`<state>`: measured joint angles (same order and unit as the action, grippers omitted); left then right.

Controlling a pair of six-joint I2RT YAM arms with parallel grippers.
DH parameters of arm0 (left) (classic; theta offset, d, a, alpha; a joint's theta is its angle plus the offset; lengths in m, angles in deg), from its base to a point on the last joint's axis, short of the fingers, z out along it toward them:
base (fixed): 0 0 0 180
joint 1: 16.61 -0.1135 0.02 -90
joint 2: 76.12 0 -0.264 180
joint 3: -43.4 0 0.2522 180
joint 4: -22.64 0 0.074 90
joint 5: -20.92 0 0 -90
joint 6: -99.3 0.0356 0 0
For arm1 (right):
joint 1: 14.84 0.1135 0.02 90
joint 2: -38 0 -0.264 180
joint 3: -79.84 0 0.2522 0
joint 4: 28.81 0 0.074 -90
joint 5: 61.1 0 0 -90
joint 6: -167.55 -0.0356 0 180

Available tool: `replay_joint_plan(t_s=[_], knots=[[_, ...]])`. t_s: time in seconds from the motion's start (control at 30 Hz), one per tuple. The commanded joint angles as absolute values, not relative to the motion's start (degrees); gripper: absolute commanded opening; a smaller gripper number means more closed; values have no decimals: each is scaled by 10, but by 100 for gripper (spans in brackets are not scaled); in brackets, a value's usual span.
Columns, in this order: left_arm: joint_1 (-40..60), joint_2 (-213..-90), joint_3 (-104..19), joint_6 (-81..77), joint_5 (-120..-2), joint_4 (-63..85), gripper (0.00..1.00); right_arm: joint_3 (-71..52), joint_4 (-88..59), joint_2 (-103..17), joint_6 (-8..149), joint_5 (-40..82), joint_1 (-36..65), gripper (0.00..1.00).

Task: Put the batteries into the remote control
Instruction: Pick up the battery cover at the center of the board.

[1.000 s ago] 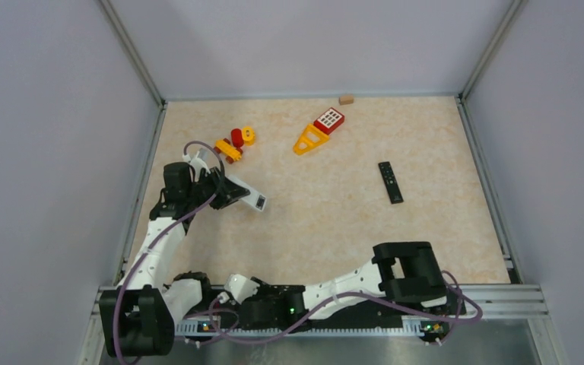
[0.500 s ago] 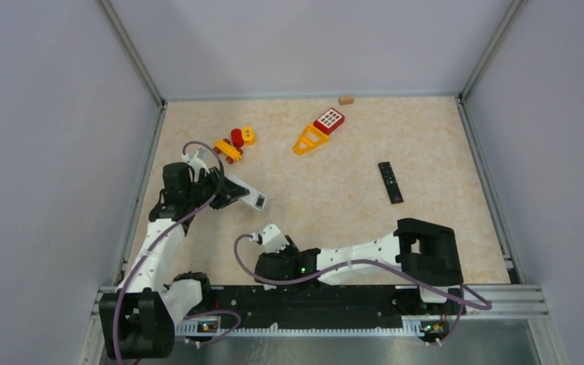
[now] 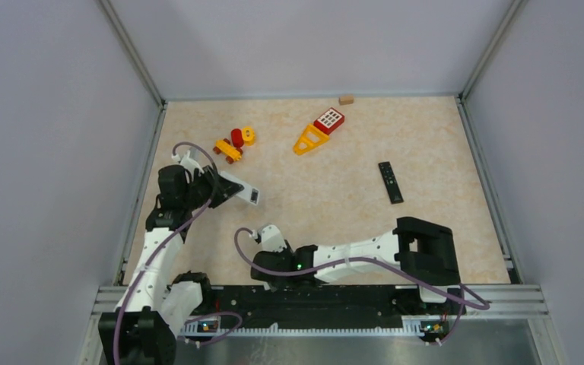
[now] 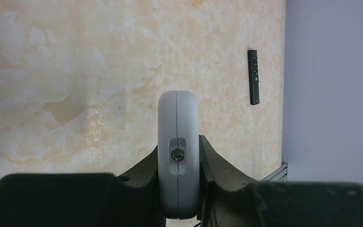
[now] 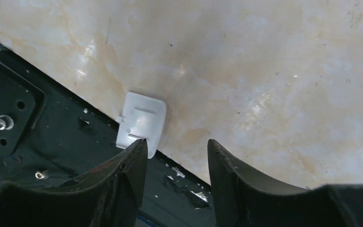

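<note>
Marbled desk (image 3: 334, 205), near edge: right end effector (image 5: 177, 146), spread, hovers over white cover (image 5: 142, 122) lying just past one fingertip. Left end effector (image 3: 214, 188) pinches remote (image 3: 245, 192) at far left, long axis pointing right. Batteries not seen.

White remote (image 3: 243, 192) clamped edge-on in left hand (image 4: 178, 158), aloft over table's (image 3: 334, 220) left side, dark rectangle near free end. White lid (image 5: 141, 124) flat on table's near edge.
</note>
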<state>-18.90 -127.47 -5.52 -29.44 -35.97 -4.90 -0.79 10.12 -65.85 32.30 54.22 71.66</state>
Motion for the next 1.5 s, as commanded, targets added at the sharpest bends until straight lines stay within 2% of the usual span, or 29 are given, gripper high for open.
replay_joint_plan(t_s=[0.0, 0.47, 0.73, 0.8, 1.1, 1.3, 1.47], knots=[[-193, -1262, -49, -299, -376, -35, 0, -51, 119, -680, 287, 521, 719, 50], [-193, -1245, -37, -309, -402, -32, 0, -78, 148, -725, 259, 526, 719, 28], [-193, -1240, -26, -308, -412, -32, 0, -84, 168, -733, 221, 548, 717, 8], [-193, -1240, -22, -308, -409, -32, 0, -80, 178, -730, 201, 561, 713, 0], [-192, -1244, 12, -328, -358, 4, 0, -6, 188, -617, 154, 629, 671, 0], [-182, -1265, 92, -411, -342, 156, 0, 59, 185, -505, 162, 636, 603, 0], [-126, -1300, 147, -494, -422, 288, 1, 96, 166, -431, 192, 616, 543, 0]])
